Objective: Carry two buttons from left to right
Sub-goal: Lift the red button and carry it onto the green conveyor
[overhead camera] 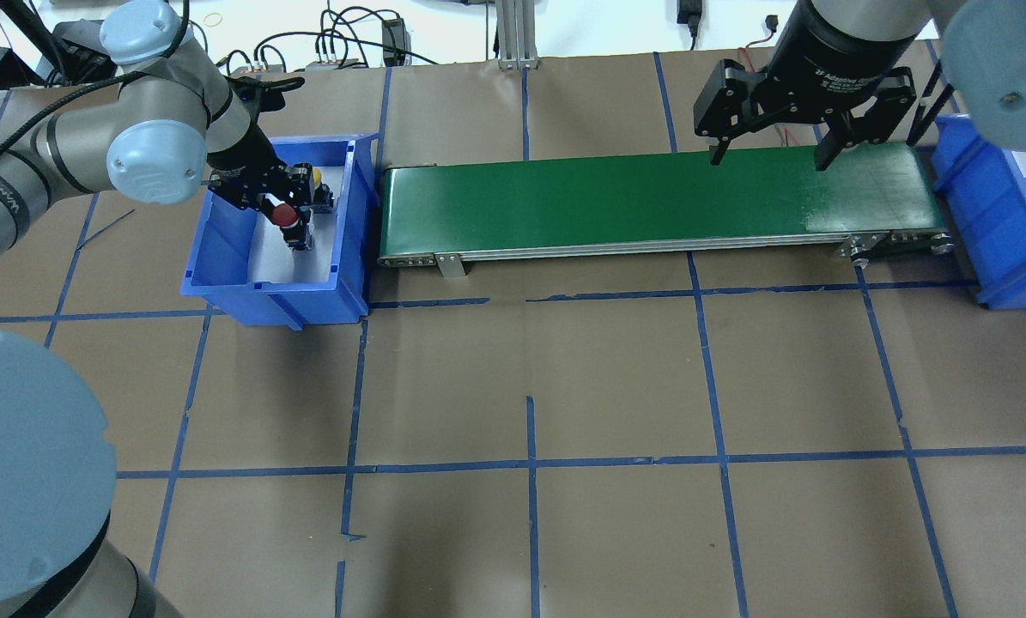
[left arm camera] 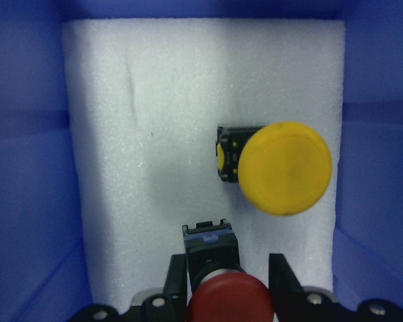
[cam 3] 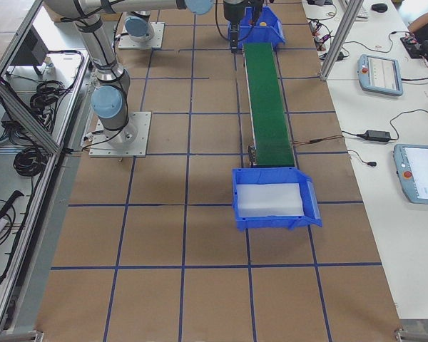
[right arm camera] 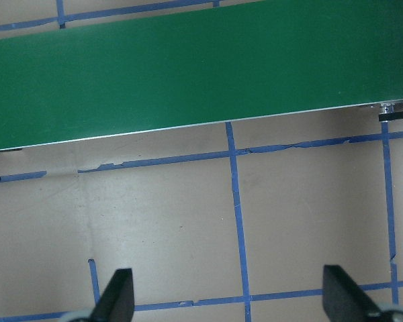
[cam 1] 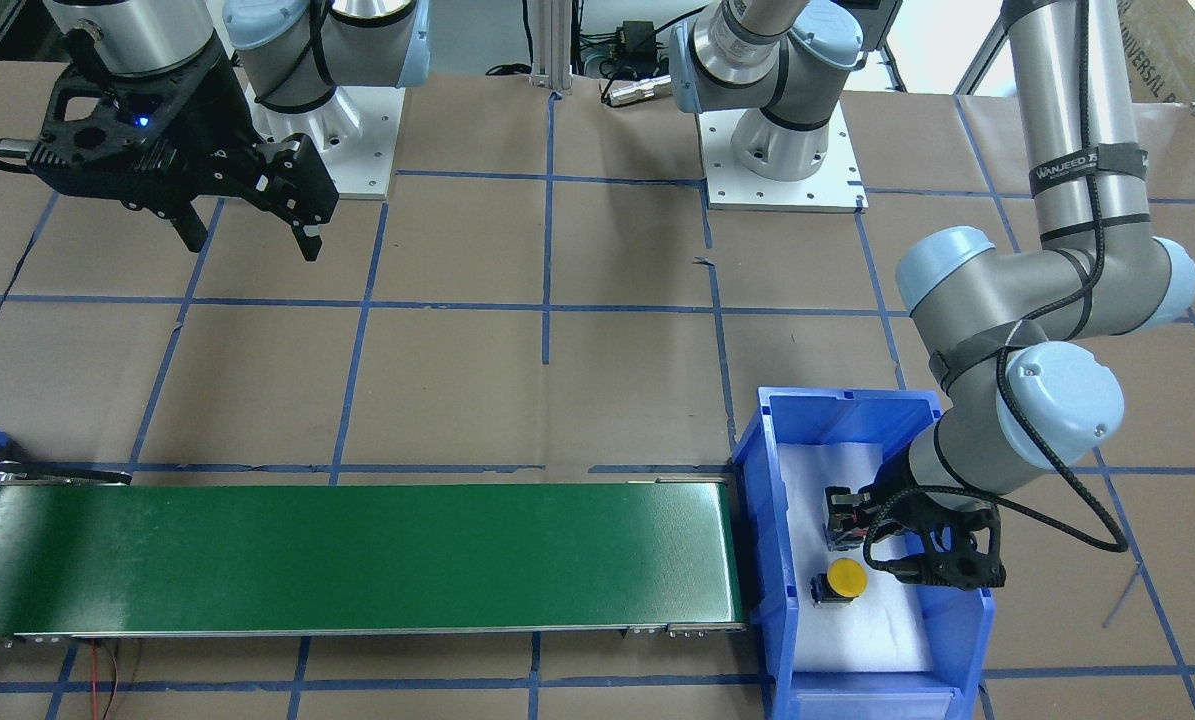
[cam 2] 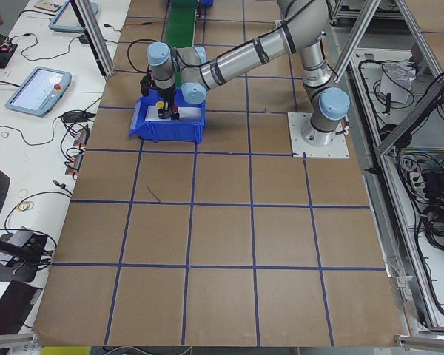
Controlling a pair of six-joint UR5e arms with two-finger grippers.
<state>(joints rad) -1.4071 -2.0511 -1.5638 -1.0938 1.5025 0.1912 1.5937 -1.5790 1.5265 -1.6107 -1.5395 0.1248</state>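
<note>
The left tool (left arm camera: 227,272) is drawn in narrow around the red button (left arm camera: 230,300). One finger (left arm camera: 176,278) stands on each side of it, tight against the round cap. This button sits in the blue bin (overhead camera: 354,223) at the 9 o'clock end of the green conveyor belt (overhead camera: 650,193), on a white foam liner (left arm camera: 154,134). Its black body points toward 12 o'clock in the left wrist view.

The yellow button (left arm camera: 285,168) stands upright on the same foam, at about 1 o'clock from the red one and apart from it. Its cap faces the camera and its black body points toward 9 o'clock. No finger touches it. In the front-facing view it shows at 6 o'clock from the tool, near the bin's middle.

The right tool (overhead camera: 768,161) hangs above the tabletop (overhead camera: 530,386) near the belt's 3 o'clock end. Its fingers (right arm camera: 119,295) are spread wide with nothing between them. A second blue bin (overhead camera: 993,223) stands just past that end of the belt, at 3 o'clock; the right side view shows a white liner in it.
</note>
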